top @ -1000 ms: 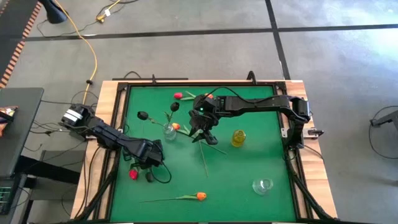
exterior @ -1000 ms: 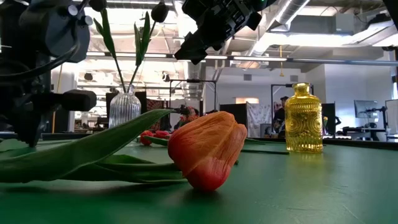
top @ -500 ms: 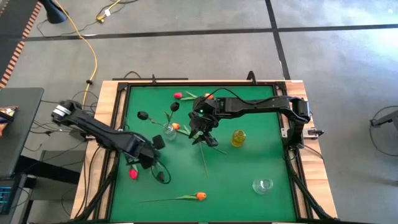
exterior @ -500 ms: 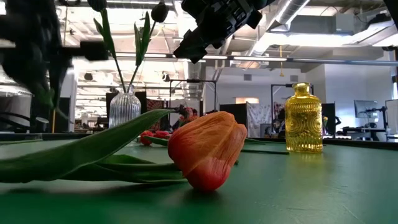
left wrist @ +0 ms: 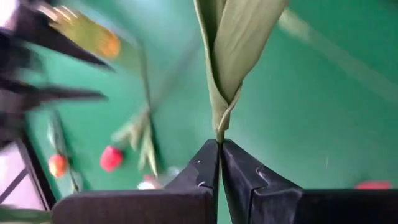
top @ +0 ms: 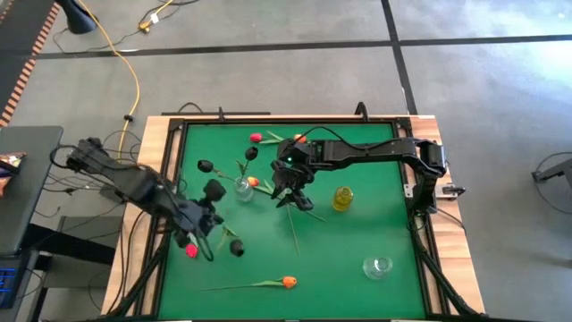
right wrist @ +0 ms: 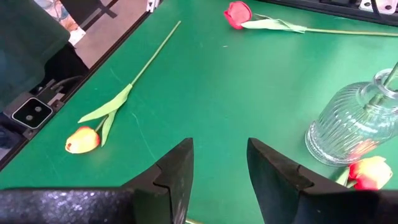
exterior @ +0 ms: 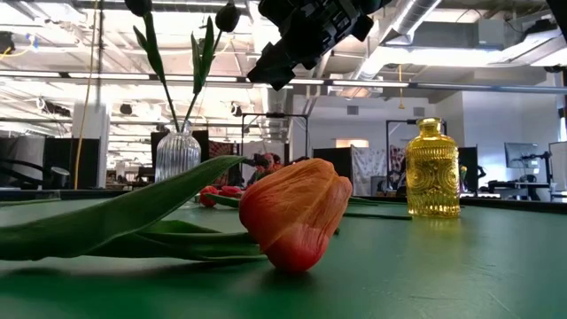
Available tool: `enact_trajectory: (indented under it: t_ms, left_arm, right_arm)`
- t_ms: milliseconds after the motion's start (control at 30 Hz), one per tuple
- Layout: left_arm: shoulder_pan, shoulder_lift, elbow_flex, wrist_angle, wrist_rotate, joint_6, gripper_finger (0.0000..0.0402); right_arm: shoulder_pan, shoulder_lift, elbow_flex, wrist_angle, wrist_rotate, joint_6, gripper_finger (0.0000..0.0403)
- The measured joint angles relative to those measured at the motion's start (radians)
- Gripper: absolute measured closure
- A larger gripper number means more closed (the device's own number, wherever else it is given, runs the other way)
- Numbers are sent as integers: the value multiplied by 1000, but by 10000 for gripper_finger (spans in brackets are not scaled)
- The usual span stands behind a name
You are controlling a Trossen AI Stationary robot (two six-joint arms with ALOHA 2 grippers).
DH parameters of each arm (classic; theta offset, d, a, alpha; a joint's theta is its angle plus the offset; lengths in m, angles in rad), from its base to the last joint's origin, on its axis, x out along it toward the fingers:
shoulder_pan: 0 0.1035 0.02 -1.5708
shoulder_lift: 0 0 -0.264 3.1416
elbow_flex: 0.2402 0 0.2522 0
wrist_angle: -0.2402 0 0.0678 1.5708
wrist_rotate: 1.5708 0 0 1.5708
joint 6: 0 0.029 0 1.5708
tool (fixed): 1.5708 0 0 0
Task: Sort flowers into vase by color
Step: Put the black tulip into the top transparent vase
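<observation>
My left gripper [top: 213, 229] is at the table's near left, shut on a black tulip whose head [top: 236, 249] shows just beyond it. The left wrist view shows only the tulip's green leaf [left wrist: 233, 43] past the fingers. A clear ribbed vase [top: 243, 188] holds two black tulips [exterior: 228, 16]. My right gripper [top: 290, 185] hovers open beside that vase, with nothing between its fingers [right wrist: 217, 168]. A yellow vase [top: 342, 198] stands to the right of it. Loose on the cloth lie a red tulip [top: 191, 251] and an orange tulip [top: 286, 282]. My left gripper pinches the tulip's thin green stem [left wrist: 219, 133] between its two fingers, just at the base of the leaf. The leaf and stem run straight out past the fingertips. The head is outside the wrist view. The low view, at table height, shows nothing of this flower.
A second clear vase [top: 378, 266] stands near right. A red tulip [top: 256, 138] and an orange one [top: 299, 139] lie at the far edge. Another orange tulip [right wrist: 367, 173] lies against the ribbed vase. A wooden rim [top: 165, 134] frames the green cloth.
My left gripper has risen from the cloth, out of the low view, and rolled about its own line, staying shut on the black tulip. The tulip's head has shifted a little toward the table's right.
</observation>
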Motion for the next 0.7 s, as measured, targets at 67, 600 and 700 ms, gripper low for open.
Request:
enact_trajectory:
  t_ms: [67,600,700]
  left_arm:
    - [0,0,90,9,12,-38,401]
    - [21,-147,397,350,-159,-3,401]
    - [67,-206,374,338,-385,-38,401]
  right_arm:
    - [0,0,0,0,0,0,227]
    - [-9,0,0,3,0,62,227]
    - [-9,0,0,3,1,75,227]
